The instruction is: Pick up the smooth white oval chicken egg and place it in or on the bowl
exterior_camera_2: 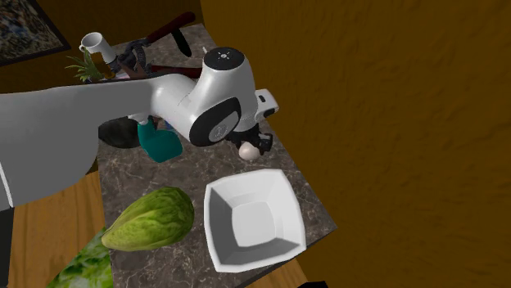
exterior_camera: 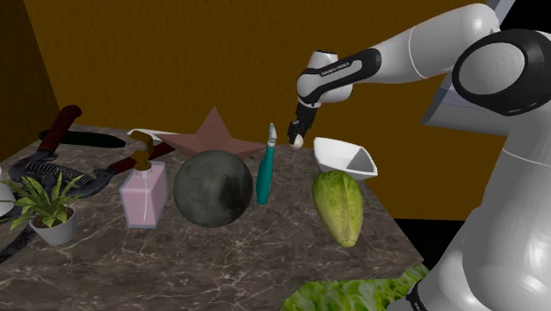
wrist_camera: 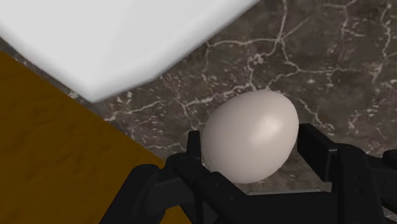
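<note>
The egg (wrist_camera: 251, 137) is off-white with a soft sheen, set against the black fingers (wrist_camera: 327, 156) of the all-black gripper (exterior_camera: 298, 132). The bowl (exterior_camera_2: 219, 222) at the countertop's corner is plain white. The countertop (wrist_camera: 331, 51) is dark grey-brown, marble-patterned with thin white veins. Beside the bowl, the romaine head (exterior_camera: 338, 205) is yellow-green with darker ribbing. The ball (exterior_camera: 213, 187) is mottled dark grey. The tool's handle (exterior_camera: 264, 177) is teal, the soap bottle (exterior_camera: 143, 194) pale pink with a brown pump (exterior_camera: 141, 161), and the star (exterior_camera: 210, 134) dusty brown-pink. The wall (exterior_camera: 177, 62) is blotchy ochre.
</note>
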